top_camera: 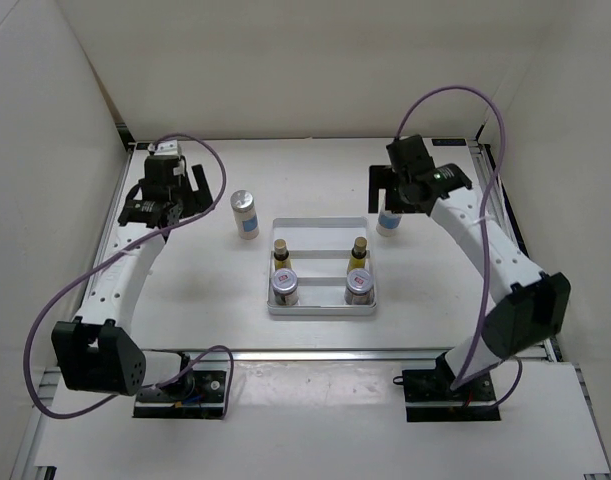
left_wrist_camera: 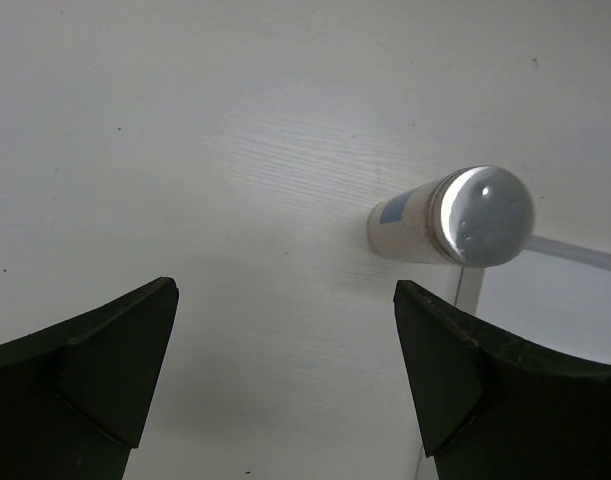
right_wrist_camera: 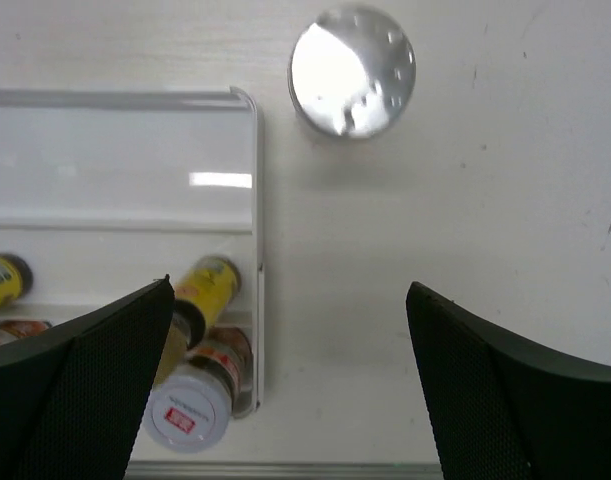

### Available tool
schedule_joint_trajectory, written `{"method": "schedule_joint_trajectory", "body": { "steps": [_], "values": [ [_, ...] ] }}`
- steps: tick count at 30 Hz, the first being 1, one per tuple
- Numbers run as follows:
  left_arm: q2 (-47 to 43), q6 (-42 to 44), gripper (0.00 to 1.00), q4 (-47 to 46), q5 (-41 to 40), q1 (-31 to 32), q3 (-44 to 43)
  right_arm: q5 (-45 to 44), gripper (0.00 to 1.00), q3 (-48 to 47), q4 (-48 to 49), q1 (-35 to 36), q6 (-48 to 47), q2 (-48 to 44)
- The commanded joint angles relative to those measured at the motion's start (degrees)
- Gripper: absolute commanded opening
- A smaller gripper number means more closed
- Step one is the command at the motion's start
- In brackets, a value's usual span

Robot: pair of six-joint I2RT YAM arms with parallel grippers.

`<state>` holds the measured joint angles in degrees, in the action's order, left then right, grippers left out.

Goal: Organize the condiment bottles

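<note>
Left fingers (left_wrist_camera: 85,380) and right fingers (right_wrist_camera: 85,390) spread, empty; white bottle (top_camera: 245,216) upright on counter (top_camera: 215,300) left of tray (top_camera: 321,311); second white bottle (top_camera: 388,224) right of it; yellow bottles (top_camera: 281,250), jars (top_camera: 284,287) inside; white ones probably light, rigid, slick; pinch at label, below cap.

Left white bottle (top_camera: 244,214), blue-labelled and silver-capped, stands upright left of centre. Right white bottle (top_camera: 389,222) stands right of centre, partly hidden. Mid-frame, gold-capped left yellow bottle (top_camera: 281,251) and right yellow bottle (top_camera: 359,250) stand upright, each just above a squat silver-lidded jar: left jar (top_camera: 284,287), right jar (top_camera: 358,286).
</note>
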<state>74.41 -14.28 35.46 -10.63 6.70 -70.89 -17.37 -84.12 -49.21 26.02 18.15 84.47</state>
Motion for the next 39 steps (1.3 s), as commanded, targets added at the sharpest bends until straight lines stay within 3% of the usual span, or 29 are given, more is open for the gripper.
{"method": "schedule_joint_trajectory", "body": {
  "steps": [1,6,12,18,26,29,31,35,39],
  "values": [
    [-2.07,-2.15,1.0,-3.46,2.46,-0.46,3.38,1.02,1.0,-7.28,2.72,-1.24,-1.1,5.61],
    [-6.19,-2.15,1.0,-7.68,-4.65,-0.46,10.32,1.62,1.0,-12.73,1.31,-6.5,-2.24,12.91],
    [-15.69,-0.58,1.0,-13.93,-5.44,0.85,21.75,8.84,1.0,-15.98,1.31,-11.69,-2.77,18.62],
    [-16.32,0.31,1.0,-13.93,-7.82,2.35,22.29,9.98,1.0,-20.2,1.31,-12.22,-2.77,27.75],
    [-15.0,-0.22,1.0,-13.93,-6.59,2.35,22.29,11.48,0.98,-19.59,1.31,-12.22,-1.63,31.99],
    [-15.0,-0.22,1.0,-14.54,-6.59,2.35,22.82,11.48,0.83,-19.59,1.31,-12.22,-1.63,33.31],
    [-15.0,-0.22,1.0,-14.54,-6.59,2.96,22.82,10.87,0.65,-20.12,1.31,-11.7,-1.63,33.31],
    [-15.0,-0.22,1.0,-14.54,-6.59,3.5,22.82,7.28,0.43,-21.43,0.17,-10.21,-3.56,29.54],
    [-14.47,-0.22,1.0,-14.54,-6.59,4.02,22.82,2.61,0.28,-23.72,-1.41,-7.92,-5.75,25.05]
  ]
}}
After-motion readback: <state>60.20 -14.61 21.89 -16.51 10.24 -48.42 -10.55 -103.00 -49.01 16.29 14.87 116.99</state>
